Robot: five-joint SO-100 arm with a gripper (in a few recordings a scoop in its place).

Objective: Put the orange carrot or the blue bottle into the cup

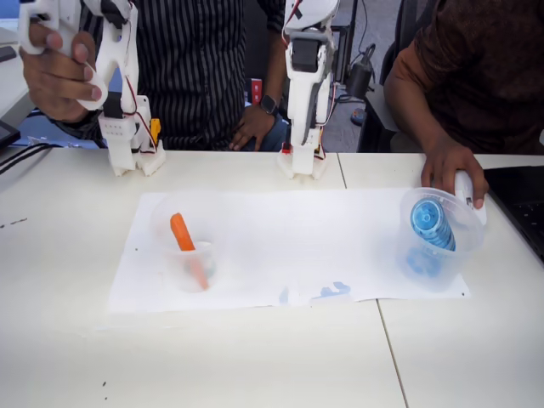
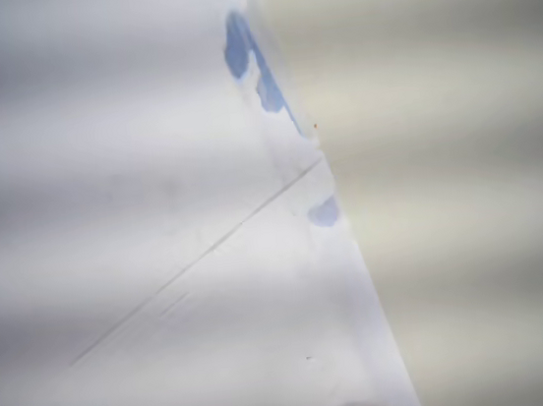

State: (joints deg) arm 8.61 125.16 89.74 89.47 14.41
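The orange carrot (image 1: 182, 233) stands tilted inside the cup (image 1: 189, 268), a clear tumbler on the left part of the white paper sheet, with its top below the rim. The blue bottle (image 1: 429, 224) lies inside a second, blue-tinted clear cup (image 1: 435, 242) at the sheet's right end. My gripper (image 1: 308, 136) hangs folded down on the white arm at the back centre, well away from both cups and holding nothing. Its jaws are too hard to read from here.
The white paper sheet (image 1: 272, 246) has blue marks (image 1: 336, 291) near its front edge, and its blue marks (image 2: 245, 53) and edge also show blurred in the wrist view. A person's hand (image 1: 450, 168) rests by the blue-tinted cup. A dark flat object (image 1: 523, 208) lies at the right edge.
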